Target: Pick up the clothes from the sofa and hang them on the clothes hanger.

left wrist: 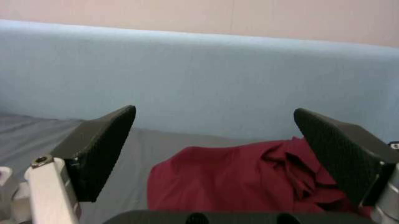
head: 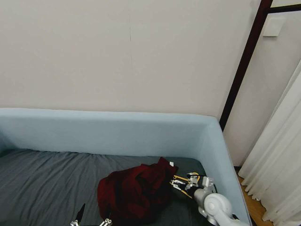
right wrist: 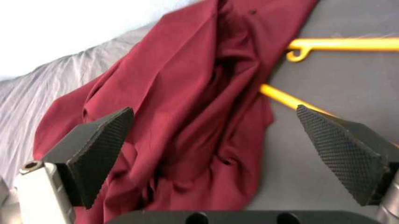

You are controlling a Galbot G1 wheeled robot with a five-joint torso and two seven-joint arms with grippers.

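Note:
A crumpled dark red garment (head: 135,192) lies on the grey seat of the sofa (head: 47,183), toward its right end. A yellow hanger (right wrist: 339,44) lies on the seat beside the garment, partly tucked under it. My right gripper (head: 181,182) sits low at the garment's right edge; in the right wrist view it (right wrist: 218,154) is open, with the garment (right wrist: 181,116) and the hanger between and beyond its fingers. My left gripper (head: 94,218) pokes in at the bottom edge, just left of the garment. It (left wrist: 218,149) is open with the garment (left wrist: 249,182) ahead of it.
The sofa's light blue backrest (head: 108,132) and right armrest (head: 221,160) wall in the seat. A plain wall rises behind. A dark door frame (head: 242,66) and white curtains (head: 277,174) stand to the right of the sofa.

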